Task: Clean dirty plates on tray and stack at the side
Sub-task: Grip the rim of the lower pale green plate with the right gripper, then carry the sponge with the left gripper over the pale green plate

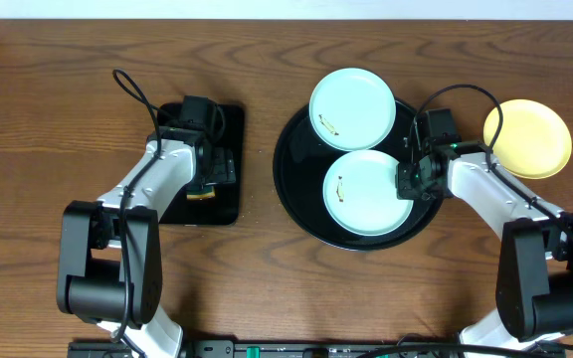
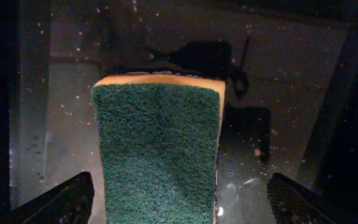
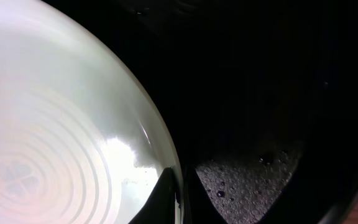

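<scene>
I see a dark, heavily grained wooden bench (image 1: 58,109) with a strip of white wall (image 1: 286,8) along its far edge. The round black tray (image 1: 291,189) sits right of centre. It carries two mint-white plates: the upper plate (image 1: 352,107), which overlaps the far rim, and the lower plate (image 1: 368,192), just beside it. Both show a small brown smudge. The yellow plate (image 1: 527,138) lies on the bare wood to the right, clear of the tray.

My left claw (image 1: 207,177) hangs over the small rectangular tray (image 1: 229,124), its fingers (image 2: 61,200) spread wide on either side of a green-faced sponge (image 2: 157,149) without touching it. My right claw (image 1: 406,181) is at the lower plate's right edge. In the right wrist view its dark fingers (image 3: 161,198) are closed on the rim, pinching it.
</scene>
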